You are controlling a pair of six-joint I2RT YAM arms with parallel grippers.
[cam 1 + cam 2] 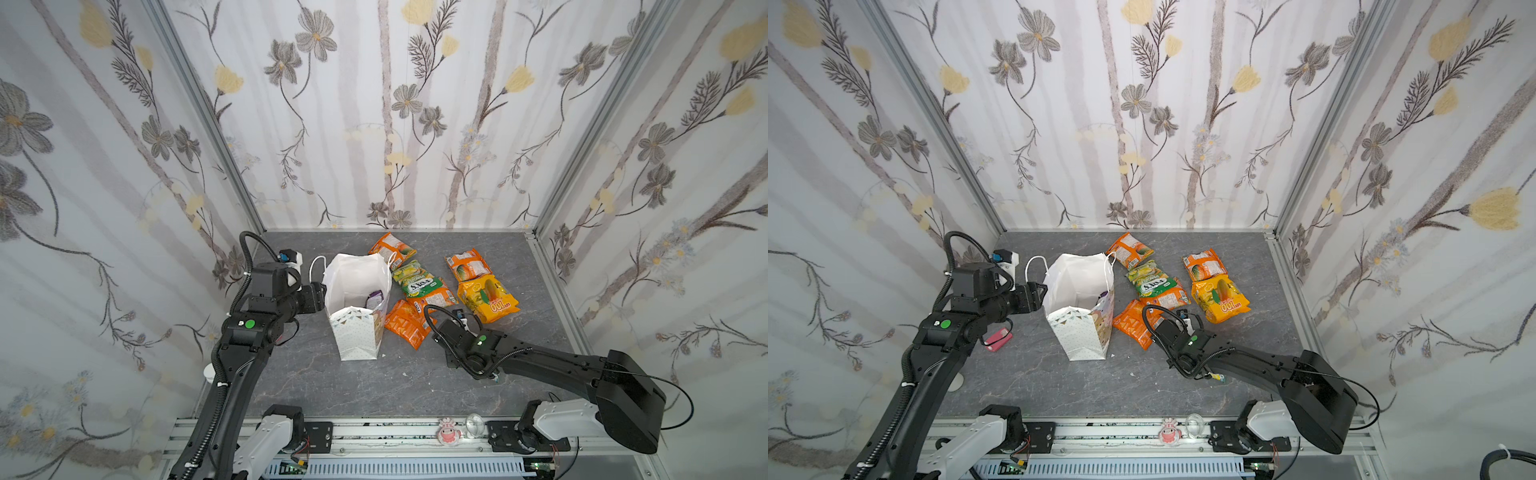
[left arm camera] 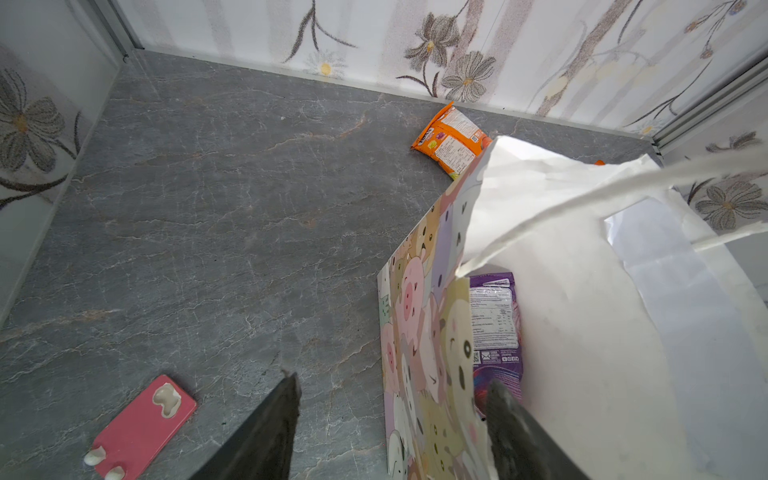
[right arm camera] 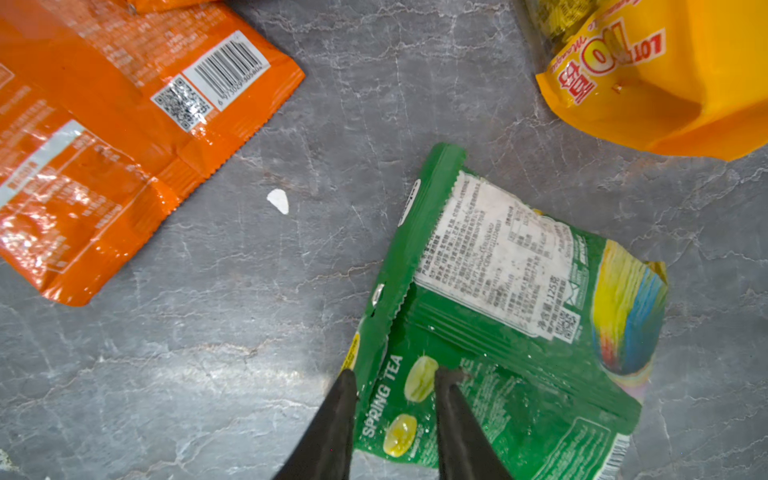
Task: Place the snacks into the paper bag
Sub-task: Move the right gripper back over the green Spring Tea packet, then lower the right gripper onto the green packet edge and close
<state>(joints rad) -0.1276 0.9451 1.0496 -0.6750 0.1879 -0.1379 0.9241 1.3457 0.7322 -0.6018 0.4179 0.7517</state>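
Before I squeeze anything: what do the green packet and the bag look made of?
The green packet looks like thin glossy plastic or foil film: it crinkles, throws glare and has a small edge tear. The bag looks like matte white paper: sharp creases inside, a colour print outside.

- my paper bag stands upright with its mouth open, left of the middle of the grey table.
- a purple packet lies at its bottom.
- my left gripper sits against the bag's left wall, jaws in plain sight.
- right of the bag lie orange packets, a green packet and a yellow packet.
- my right gripper is low between them, fingers in plain sight.
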